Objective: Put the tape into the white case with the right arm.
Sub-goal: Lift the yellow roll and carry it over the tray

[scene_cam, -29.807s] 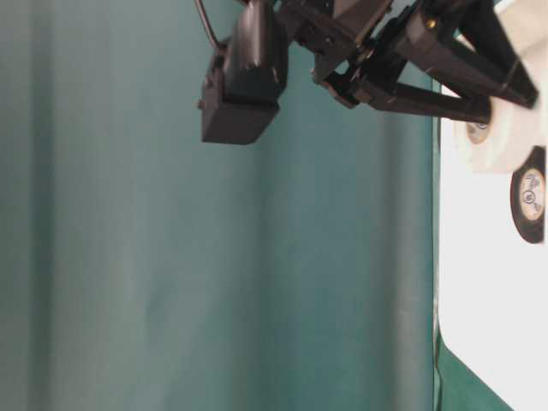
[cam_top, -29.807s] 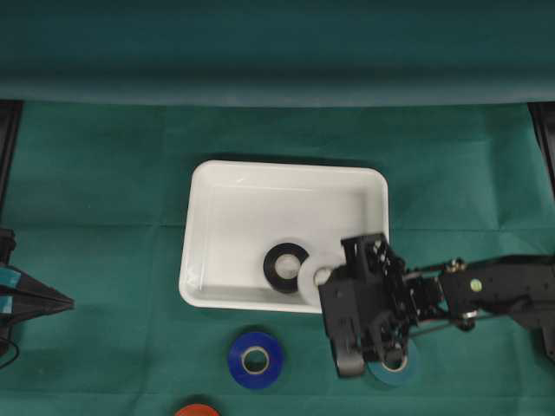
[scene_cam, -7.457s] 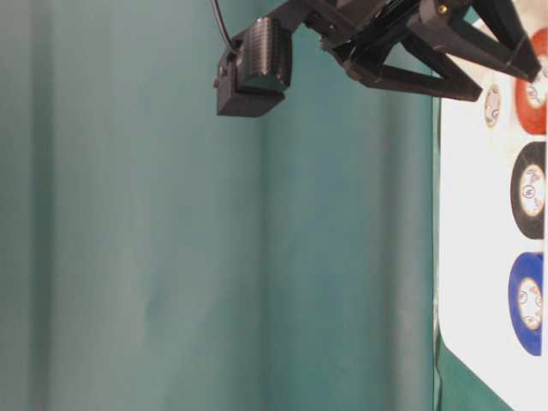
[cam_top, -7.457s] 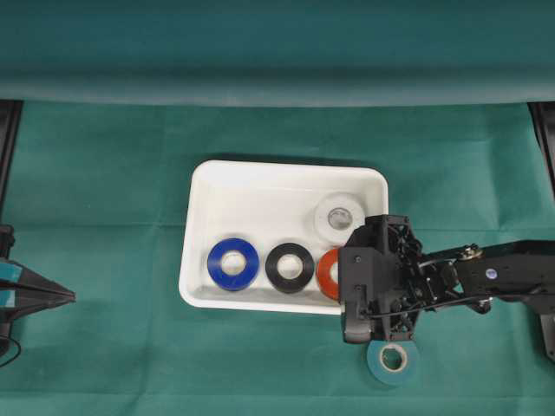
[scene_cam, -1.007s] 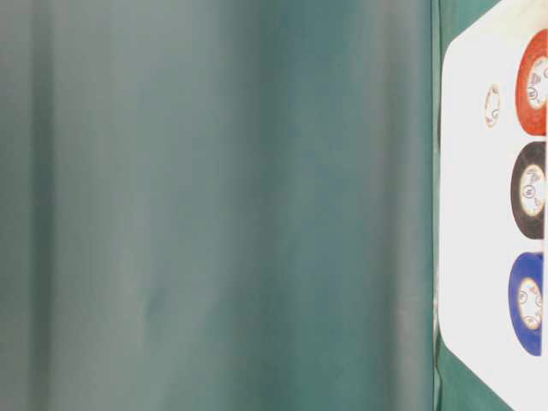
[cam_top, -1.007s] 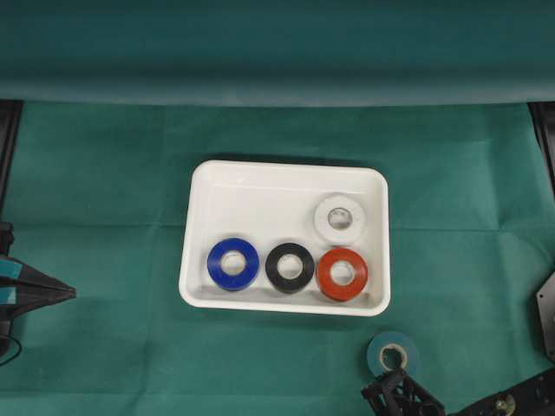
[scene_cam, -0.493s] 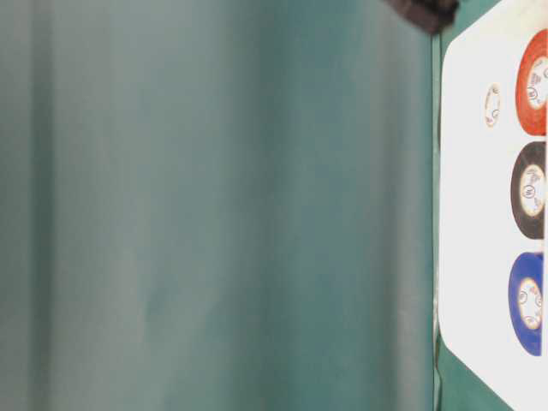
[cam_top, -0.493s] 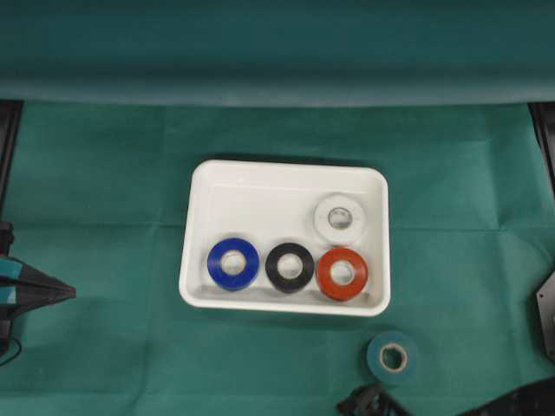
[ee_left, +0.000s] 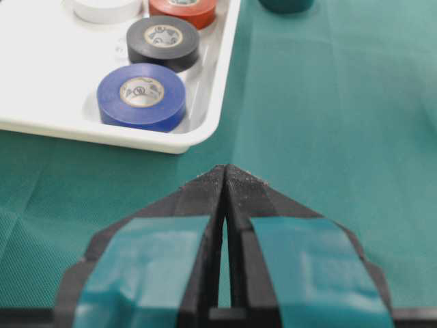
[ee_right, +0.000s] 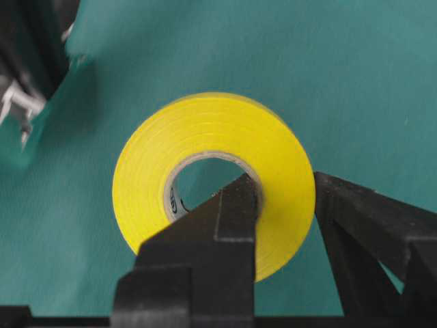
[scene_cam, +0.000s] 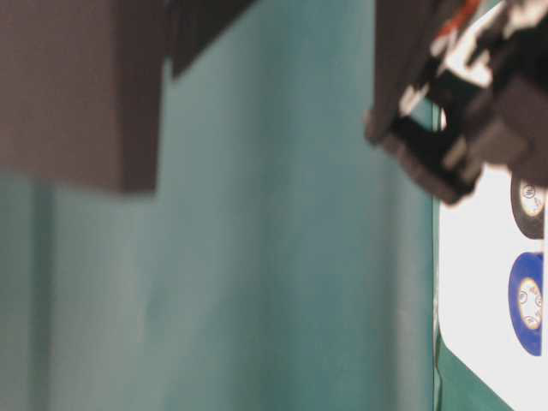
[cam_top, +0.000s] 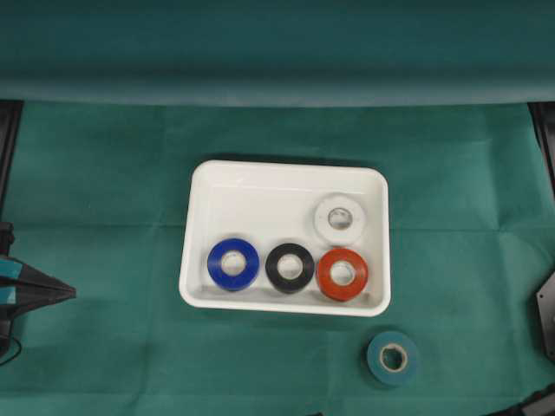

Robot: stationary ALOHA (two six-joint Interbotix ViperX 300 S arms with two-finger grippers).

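Observation:
In the right wrist view my right gripper (ee_right: 281, 181) is shut on a yellow tape (ee_right: 205, 123). One finger sits inside the roll's hole and the other outside its wall, above green cloth. The overhead view catches only a sliver of the right arm (cam_top: 538, 407) at the bottom edge. The white case (cam_top: 260, 199) lies mid-table and holds a white roll (cam_top: 339, 218), a blue roll (cam_top: 232, 263), a black roll (cam_top: 290, 267) and a red roll (cam_top: 342, 273). A teal roll (cam_top: 392, 358) lies on the cloth in front of the case's right corner. My left gripper (ee_left: 225, 168) is shut and empty, left of the case.
Green cloth covers the table, with a folded green backdrop (cam_top: 277, 87) along the far edge. Blurred black arm parts (scene_cam: 462, 111) cross the top of the table-level view, partly hiding the case (scene_cam: 479, 282). The left gripper's tip (cam_top: 61, 295) rests at the left edge.
The right arm has slid out past the bottom edge of the overhead view, and blurred arm parts now fill the top of the table-level view. The rolls and the left gripper have not moved.

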